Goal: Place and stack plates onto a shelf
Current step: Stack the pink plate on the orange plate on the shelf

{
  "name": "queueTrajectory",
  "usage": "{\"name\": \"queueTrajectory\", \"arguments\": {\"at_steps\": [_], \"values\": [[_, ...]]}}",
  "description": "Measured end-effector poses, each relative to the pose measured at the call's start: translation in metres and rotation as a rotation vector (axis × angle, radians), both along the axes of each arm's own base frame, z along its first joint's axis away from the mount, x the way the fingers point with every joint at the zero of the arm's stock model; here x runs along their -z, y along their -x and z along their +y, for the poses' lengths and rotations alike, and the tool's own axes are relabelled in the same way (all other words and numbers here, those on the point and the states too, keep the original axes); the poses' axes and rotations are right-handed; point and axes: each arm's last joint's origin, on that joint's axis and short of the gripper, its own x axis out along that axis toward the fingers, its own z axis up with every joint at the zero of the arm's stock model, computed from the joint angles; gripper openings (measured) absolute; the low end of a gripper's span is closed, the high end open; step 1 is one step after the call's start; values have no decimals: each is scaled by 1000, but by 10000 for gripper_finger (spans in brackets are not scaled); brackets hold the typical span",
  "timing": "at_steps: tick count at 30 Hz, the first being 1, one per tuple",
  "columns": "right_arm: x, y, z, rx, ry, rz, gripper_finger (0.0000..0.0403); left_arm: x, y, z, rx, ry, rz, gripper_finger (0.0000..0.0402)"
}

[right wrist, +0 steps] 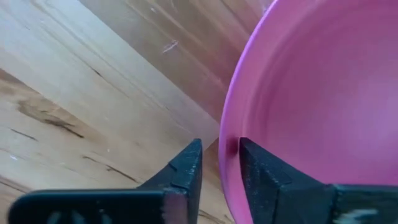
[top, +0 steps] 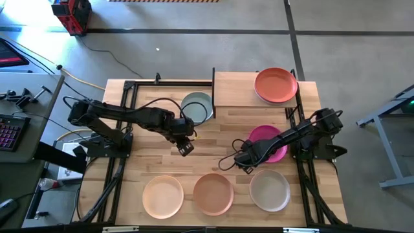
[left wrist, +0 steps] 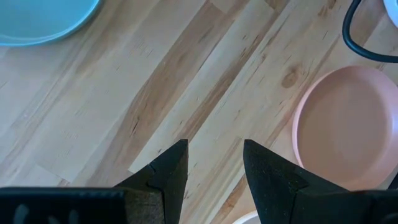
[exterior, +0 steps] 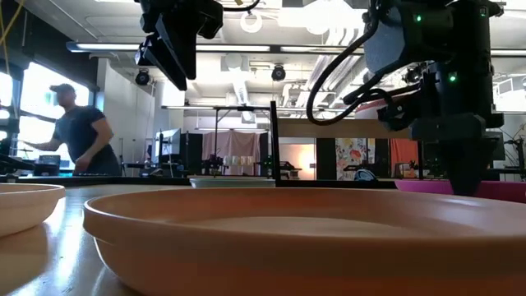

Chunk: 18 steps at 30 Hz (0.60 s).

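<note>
Right claw (right wrist: 219, 163) straddles the magenta plate (right wrist: 311, 93) rim near the worktop's right edge, fingers apart; seat deeper before clamping. Left claw (left wrist: 214, 163) apart, mid-worktop.

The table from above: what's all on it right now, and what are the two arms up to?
Shelf: one, light wood, raised at the far right corner.
Orange plate: one stack, rust orange, on the shelf.
Blue-green plate: one, pale, left of the shelf.
Magenta plate: one, mid-right.
Front plates: three in a row, cream, peach, beige-grey.
Person: one, background, low view.
Left gripper: open, empty, above bare table at centre.
Right gripper: straddling the magenta plate's rim.
</note>
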Motion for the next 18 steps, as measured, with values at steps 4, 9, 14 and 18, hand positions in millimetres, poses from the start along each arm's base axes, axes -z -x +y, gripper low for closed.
{"name": "queueTrajectory", "arguments": {"at_steps": [4,9,14,18], "values": [[0,1,1,2,-28,11,27,0,0,0,0,0,0,145],[-1,2,1,1,-38,26,12,0,0,0,-2,-8,-1,145],[-5,4,1,-8,-53,25,3,0,0,0,-4,-12,-1,145],[-19,2,1,-25,-73,-16,2,0,0,0,-4,-12,-2,145]]}}
